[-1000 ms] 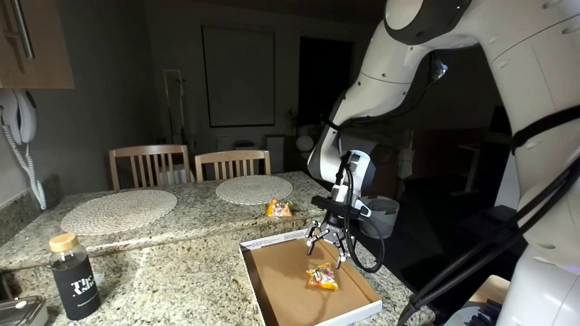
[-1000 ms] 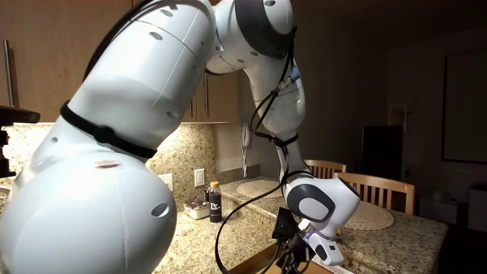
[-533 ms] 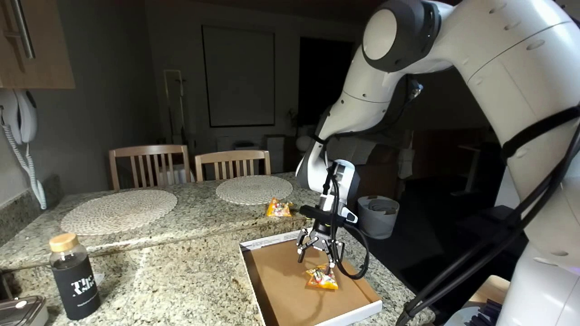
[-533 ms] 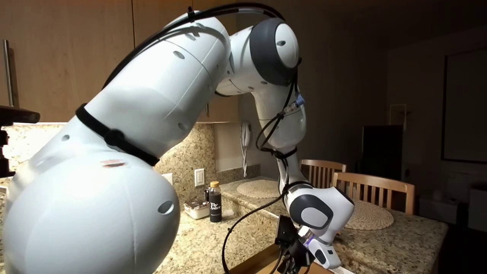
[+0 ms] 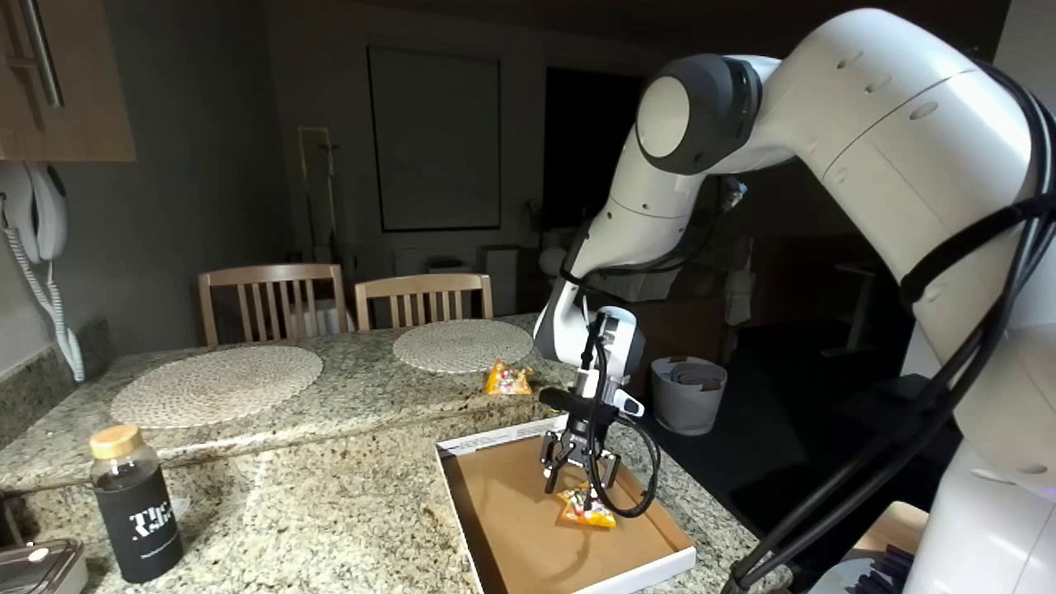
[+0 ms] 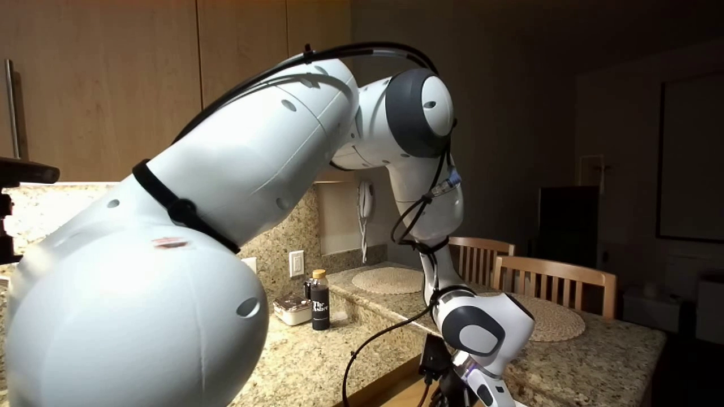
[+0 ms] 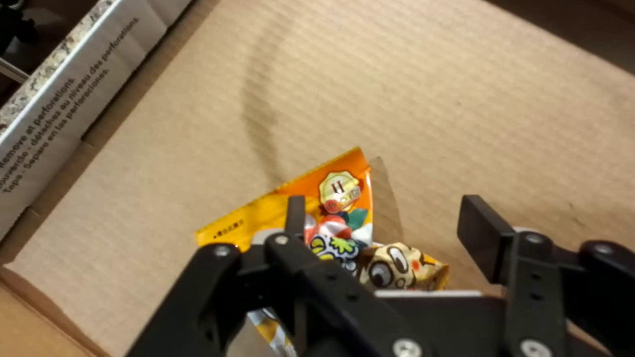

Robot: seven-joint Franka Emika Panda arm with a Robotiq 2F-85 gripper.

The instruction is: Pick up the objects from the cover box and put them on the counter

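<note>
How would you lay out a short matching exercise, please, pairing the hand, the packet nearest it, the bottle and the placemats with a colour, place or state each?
1. hand
2. packet nearest the hand
3. bottle
4. placemats

A. pale and round
B. open
C. mostly black
D. lying in the cover box

Pairs: 1-B; 2-D; 3-C; 4-A

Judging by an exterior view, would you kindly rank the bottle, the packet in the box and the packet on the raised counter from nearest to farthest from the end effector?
1. Boxed packet: inside the box, right by the end effector.
2. Counter packet: on the raised counter, beyond the box.
3. Bottle: far left in that view.
</note>
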